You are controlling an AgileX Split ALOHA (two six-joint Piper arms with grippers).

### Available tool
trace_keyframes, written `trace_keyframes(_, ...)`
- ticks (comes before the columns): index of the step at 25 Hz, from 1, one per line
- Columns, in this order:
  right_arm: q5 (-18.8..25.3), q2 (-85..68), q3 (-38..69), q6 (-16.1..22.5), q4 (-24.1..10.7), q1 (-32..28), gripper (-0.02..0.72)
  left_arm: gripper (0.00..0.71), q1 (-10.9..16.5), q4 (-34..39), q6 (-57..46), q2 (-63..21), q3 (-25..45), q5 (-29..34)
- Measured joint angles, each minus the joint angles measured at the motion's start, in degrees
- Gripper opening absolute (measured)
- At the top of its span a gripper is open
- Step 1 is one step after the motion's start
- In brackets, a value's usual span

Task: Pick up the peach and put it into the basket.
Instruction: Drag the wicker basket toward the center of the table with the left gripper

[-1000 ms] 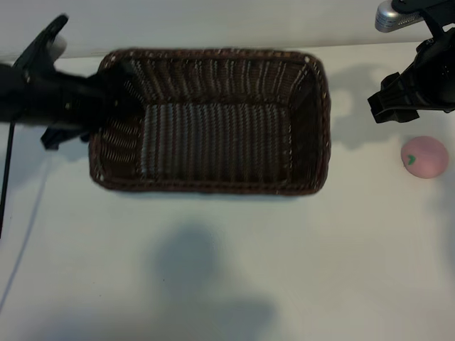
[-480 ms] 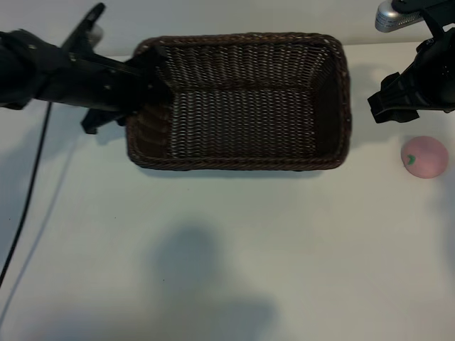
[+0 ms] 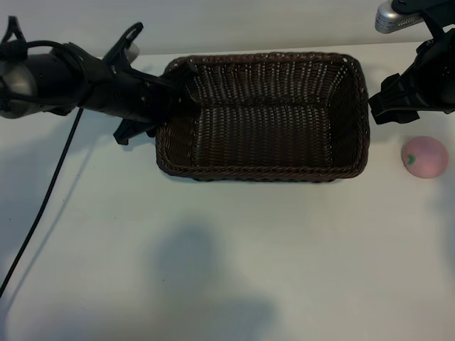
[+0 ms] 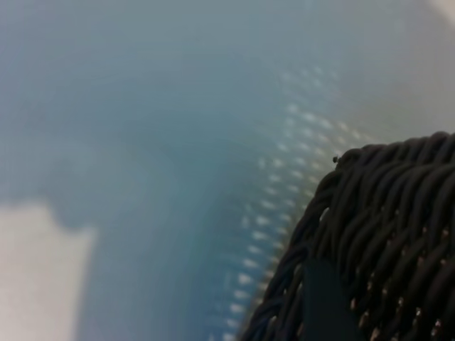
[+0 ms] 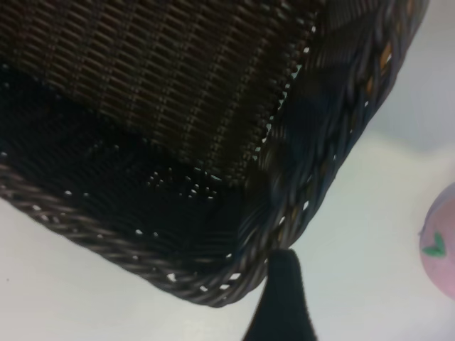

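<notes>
Left gripper (image 3: 170, 96) jaws pinch the basket (image 3: 264, 170) rim; right gripper (image 3: 398, 106) jaws spread; no writing.

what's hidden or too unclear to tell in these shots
- Left tool: the exterior view shows it at the basket rim, but the arm's dark bulk hides how it grips; the left wrist view is blurred.
- Right tool: cut off by the exterior view's right edge; the right wrist view shows one fingertip.
- Peach: half cut by the right wrist view's edge.
</notes>
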Motion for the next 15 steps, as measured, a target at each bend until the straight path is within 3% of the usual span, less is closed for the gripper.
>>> trace_keyframes(15, 0.0, 0.0, 0.0, 0.0, 0.0, 0.0, 0.565, 0.417, 0.0, -0.27, -0.99, 0.41, -0.13, 0.04)
